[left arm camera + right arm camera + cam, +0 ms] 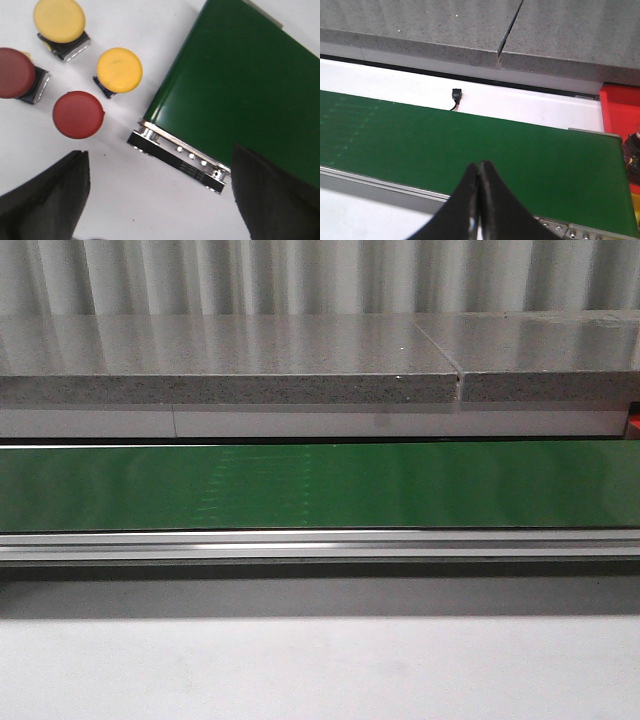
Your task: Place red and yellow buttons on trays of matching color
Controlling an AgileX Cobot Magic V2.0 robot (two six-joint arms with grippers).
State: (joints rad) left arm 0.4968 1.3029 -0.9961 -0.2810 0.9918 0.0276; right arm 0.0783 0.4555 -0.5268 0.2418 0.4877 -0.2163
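Left claw [160,200] spread wide above four buttons [78,114] | right claw [479,200] pressed together over green belt [470,145], red tray [620,110] beyond

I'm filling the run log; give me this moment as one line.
left gripper: open, above white table near four buttons | right gripper: shut, empty, over green belt | red tray: partly visible

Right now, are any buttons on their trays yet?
At least one red button looks placed. Two yellow buttons and two red buttons sit on the white table by the belt's end. Nothing is in hand: left end effector open, right end effector shut, empty. All four remain; a red tray and a bit of a yellow one show.
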